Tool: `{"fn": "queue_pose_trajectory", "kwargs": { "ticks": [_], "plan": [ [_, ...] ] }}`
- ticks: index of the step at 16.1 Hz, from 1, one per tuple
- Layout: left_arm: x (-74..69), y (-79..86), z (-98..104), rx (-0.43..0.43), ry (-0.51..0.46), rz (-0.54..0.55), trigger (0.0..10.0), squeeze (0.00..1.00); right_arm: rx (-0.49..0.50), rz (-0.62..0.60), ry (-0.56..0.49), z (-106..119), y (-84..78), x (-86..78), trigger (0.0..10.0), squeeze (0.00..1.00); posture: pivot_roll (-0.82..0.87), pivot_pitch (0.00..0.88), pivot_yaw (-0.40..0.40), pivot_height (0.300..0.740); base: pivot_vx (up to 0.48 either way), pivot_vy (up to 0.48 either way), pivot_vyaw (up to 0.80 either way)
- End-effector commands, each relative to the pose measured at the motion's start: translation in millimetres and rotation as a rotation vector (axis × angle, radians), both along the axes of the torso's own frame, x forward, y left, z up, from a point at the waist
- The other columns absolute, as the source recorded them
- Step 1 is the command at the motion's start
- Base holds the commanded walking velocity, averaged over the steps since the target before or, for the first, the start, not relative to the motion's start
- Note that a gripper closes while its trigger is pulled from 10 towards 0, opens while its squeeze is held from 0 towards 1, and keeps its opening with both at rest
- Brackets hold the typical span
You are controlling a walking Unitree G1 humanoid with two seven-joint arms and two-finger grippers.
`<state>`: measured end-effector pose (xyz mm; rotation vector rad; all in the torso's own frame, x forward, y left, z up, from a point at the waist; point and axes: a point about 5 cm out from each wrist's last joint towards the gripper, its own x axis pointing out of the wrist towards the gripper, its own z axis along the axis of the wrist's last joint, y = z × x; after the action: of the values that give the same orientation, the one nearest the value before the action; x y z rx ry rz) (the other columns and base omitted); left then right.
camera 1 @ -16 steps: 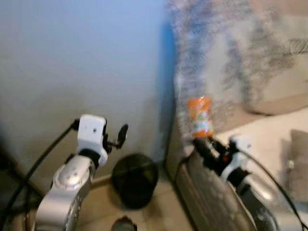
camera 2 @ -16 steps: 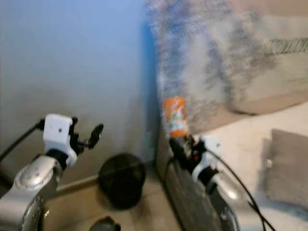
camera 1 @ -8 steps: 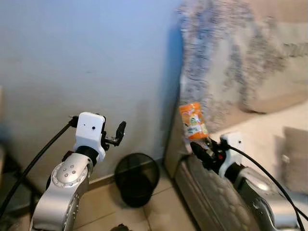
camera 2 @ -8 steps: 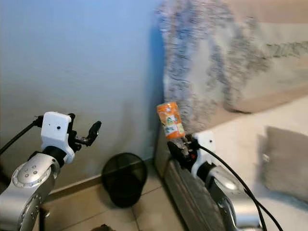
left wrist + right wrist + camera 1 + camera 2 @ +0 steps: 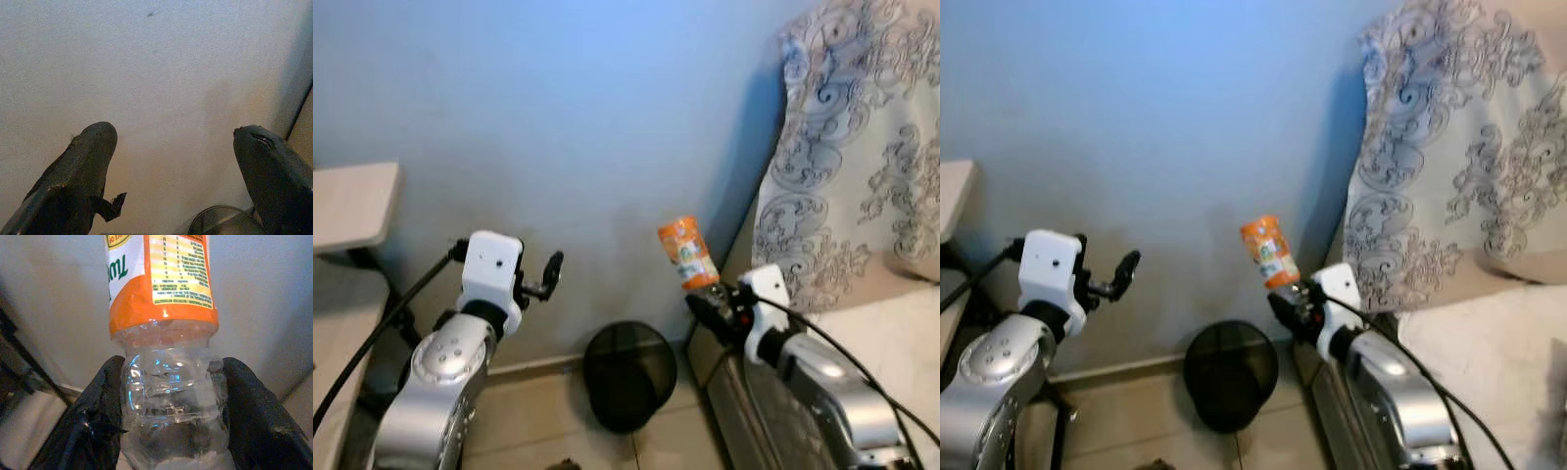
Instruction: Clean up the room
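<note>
R gripper (image 5: 171, 396) clamped on clear plastic bottle (image 5: 687, 254) w/ orange label, fingers (image 5: 100, 411) pinching its clear end; bottle sticks up from the jaws, tilted. Black mesh bin (image 5: 628, 375) on floor below and to the gripper's left, near wall. L gripper (image 5: 176, 166) raised, fingers wide apart, holding nothing, bin rim lower and off to its right.

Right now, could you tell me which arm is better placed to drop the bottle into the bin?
The right: the right gripper already holds the bottle, above and just right of the bin. The left gripper is open and empty.
</note>
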<state>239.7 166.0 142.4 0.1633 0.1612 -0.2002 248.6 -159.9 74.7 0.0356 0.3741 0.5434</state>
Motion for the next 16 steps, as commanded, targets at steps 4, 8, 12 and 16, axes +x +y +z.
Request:
{"fn": "queue_pose_trajectory", "kwargs": {
  "ticks": [4,8,12,16],
  "plan": [
    [1.3,-7.0,2,-0.006,0.002,-0.037,10.0,0.0,-0.057,-0.005,0.029,-7,-7.4,-1.9,10.0,0.0,0.07,0.0,-0.035,0.74,0.128,0.0,0.0],
    [-11.0,-15.3,-14,0.004,0.152,-0.208,10.0,0.0,-0.263,0.155,0.135,-24,-15.0,1.3,10.0,0.0,0.07,0.0,-0.038,0.74,0.0,0.0,0.0],
    [-23.1,-9.0,-27,0.06,0.299,-0.331,10.0,0.0,-0.393,0.274,0.197,-43,-2.5,15.5,10.0,0.0,0.09,0.0,-0.067,0.74,0.0,0.0,0.0],
    [-24.2,6.6,-30,0.143,0.328,-0.375,10.0,0.0,-0.479,0.353,0.231,-62,27.7,33.4,10.0,0.0,0.11,0.0,-0.09,0.74,0.0,0.0,0.0]
  ]
}}
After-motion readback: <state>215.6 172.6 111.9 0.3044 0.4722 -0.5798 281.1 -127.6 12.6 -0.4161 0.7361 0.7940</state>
